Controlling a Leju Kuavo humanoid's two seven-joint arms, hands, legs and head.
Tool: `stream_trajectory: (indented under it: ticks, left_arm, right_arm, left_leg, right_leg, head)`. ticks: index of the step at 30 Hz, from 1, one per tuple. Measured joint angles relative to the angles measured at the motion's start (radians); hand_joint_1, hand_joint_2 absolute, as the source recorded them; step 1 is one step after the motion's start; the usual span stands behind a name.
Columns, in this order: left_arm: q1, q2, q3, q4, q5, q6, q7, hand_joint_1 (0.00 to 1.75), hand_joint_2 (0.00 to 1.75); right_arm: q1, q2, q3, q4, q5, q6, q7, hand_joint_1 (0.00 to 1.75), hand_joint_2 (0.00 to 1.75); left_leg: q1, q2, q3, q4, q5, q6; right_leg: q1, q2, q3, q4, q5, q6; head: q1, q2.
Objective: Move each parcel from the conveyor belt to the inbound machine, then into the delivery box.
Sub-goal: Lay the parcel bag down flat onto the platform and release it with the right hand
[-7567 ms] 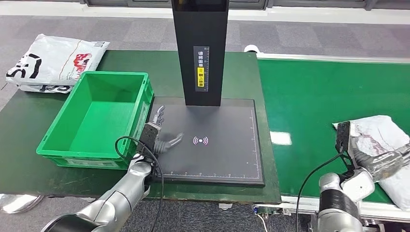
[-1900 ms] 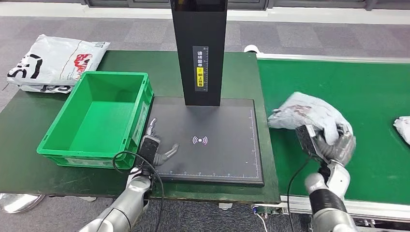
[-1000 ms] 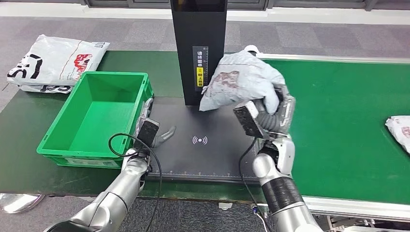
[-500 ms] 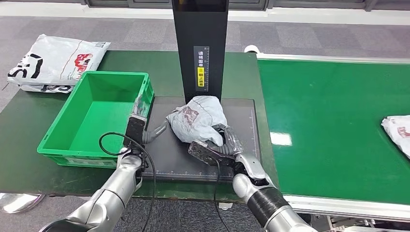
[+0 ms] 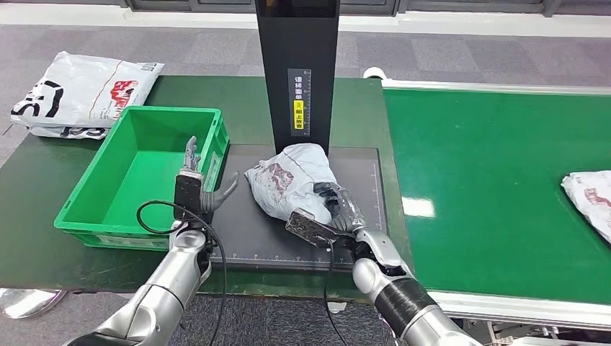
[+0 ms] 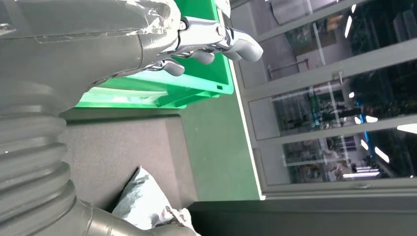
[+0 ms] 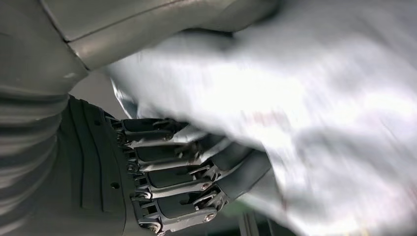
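Note:
A crumpled grey parcel (image 5: 292, 184) with a red print lies on the black scanner pad (image 5: 245, 241) in front of the inbound machine's black column (image 5: 299, 72). My right hand (image 5: 335, 213) is at the parcel's near right side. In the right wrist view the fingers (image 7: 167, 182) curl under the parcel (image 7: 305, 98) and the thumb lies over it. My left hand (image 5: 193, 184) is raised and open beside the right wall of the green delivery box (image 5: 137, 114), which has nothing in it. The left wrist view shows its spread fingers (image 6: 206, 44) and a corner of the parcel (image 6: 147, 204).
Another parcel (image 5: 589, 198) lies at the right end of the green conveyor belt (image 5: 490, 144). White printed bags (image 5: 79, 90) are stacked at the table's far left corner, behind the box. The dark green table (image 5: 36, 180) carries the box and the pad.
My right hand carried the parcel from the belt over to the scanner pad and lowered it there. My left hand rose and shifted left toward the box. The belt's other parcel moved left.

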Motion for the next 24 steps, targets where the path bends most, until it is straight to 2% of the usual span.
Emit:
stream_trajectory:
  ticks: [4,7,10,14,17,24]
  left_arm:
    - [0.021,0.000,0.000,-0.043,0.018,0.017,-0.003,0.00,1.75]
    - [0.033,-0.001,0.000,-0.073,0.025,0.020,-0.003,0.00,1.75]
    - [0.036,-0.004,0.000,-0.090,0.025,0.020,-0.003,0.00,1.75]
    - [0.035,-0.013,0.000,-0.098,0.022,-0.002,-0.003,0.00,1.75]
    - [0.028,-0.026,0.000,-0.091,0.004,-0.027,0.003,0.00,1.75]
    - [0.005,-0.056,-0.022,-0.062,-0.030,-0.054,0.029,0.00,1.75]
  right_arm:
    - [0.034,-0.006,-0.041,-0.117,-0.067,-0.147,-0.100,0.00,1.75]
    - [0.075,-0.009,-0.093,-0.227,-0.141,-0.214,-0.188,0.00,1.75]
    - [0.104,-0.014,-0.127,-0.299,-0.187,-0.228,-0.230,0.00,1.75]
    - [0.143,-0.015,-0.181,-0.373,-0.365,-0.237,-0.339,0.00,1.75]
    - [0.153,-0.015,-0.234,-0.393,-0.468,-0.245,-0.382,0.00,1.75]
    - [0.155,-0.012,-0.304,-0.389,-0.526,-0.273,-0.420,0.00,1.75]
  left_leg:
    - [0.000,0.000,0.000,0.000,0.000,0.000]
    - [0.000,0.000,0.000,0.000,0.000,0.000]
    - [0.000,0.000,0.000,0.000,0.000,0.000]
    - [0.000,0.000,0.000,0.000,0.000,0.000]
    - [0.000,0.000,0.000,0.000,0.000,0.000]
    - [-0.001,0.000,0.000,0.000,0.000,0.000]
  right_leg:
    - [0.000,0.000,0.000,0.000,0.000,0.000]
    - [0.000,0.000,0.000,0.000,0.000,0.000]
    - [0.000,0.000,0.000,-0.001,0.000,0.000]
    - [0.000,0.000,0.000,-0.001,0.000,0.000]
    - [0.000,0.000,0.000,-0.001,0.000,0.000]
    - [-0.001,0.001,0.000,-0.001,0.001,0.001]
  head:
    - [0.000,0.000]
    - [0.000,0.000]
    - [0.000,0.000]
    - [0.000,0.000]
    - [0.000,0.000]
    - [0.000,0.000]
